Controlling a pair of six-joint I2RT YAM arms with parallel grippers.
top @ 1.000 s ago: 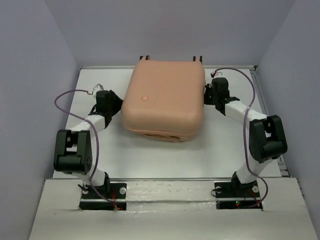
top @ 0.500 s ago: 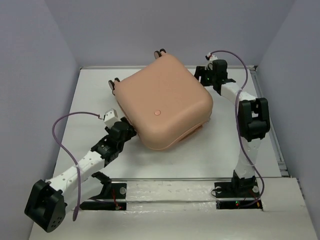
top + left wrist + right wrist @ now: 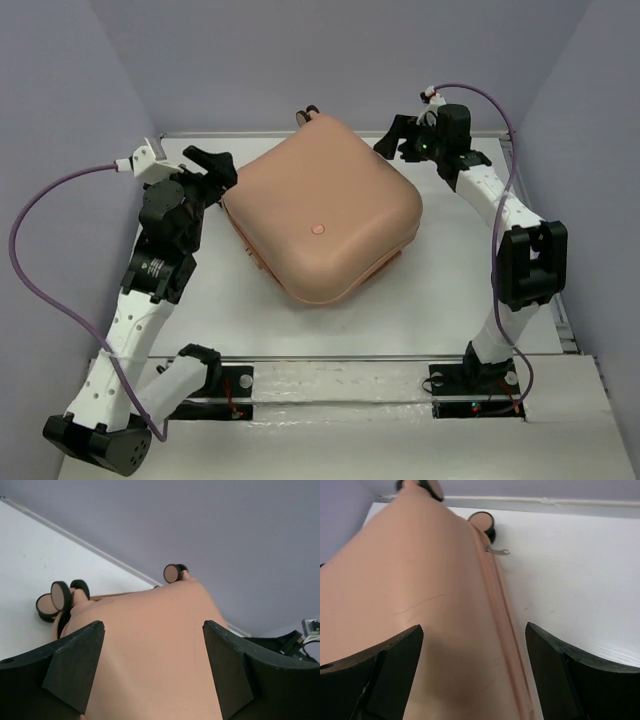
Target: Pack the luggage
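- We see the luggage (image 3: 320, 220) lying flat on the white table (image 3: 440, 300), shell closed, pink top side up.
- It sits turned diamond-wise, one rounded corner toward the arm bases, around mid-table and a bit to the far side.
- Wheels (image 3: 309, 115) stick out at the far corner, close to the back wall (image 3: 330, 60).
- There is a small round dot (image 3: 317, 229) on the top shell.
- The left gripper (image 3: 215, 170) is at the left corner of the luggage, jaws spread wide and gripping nothing.
- In the left wrist view we see its two black fingers (image 3: 75, 665) far apart with the pink shell (image 3: 150, 645) between and beyond them. We cannot tell if a finger touches the shell.
- That same view shows three wheels: one at the top edge (image 3: 172, 573) and a pair at the left (image 3: 60, 596).
- The right gripper (image 3: 390, 138) is at the far right corner of the luggage, raised, jaws also released wide and nothing in them.
- In the right wrist view, the fingers (image 3: 390, 670) are apart over the shell's side. The closing seam (image 3: 495, 595) runs down between them, with bare table to the right.
- A small metal zipper pull (image 3: 498, 551) sticks out from the seam, near a wheel (image 3: 482, 521).
- A purple cable (image 3: 30, 260) loops off the left arm, and another (image 3: 495, 110) arcs over the right arm.
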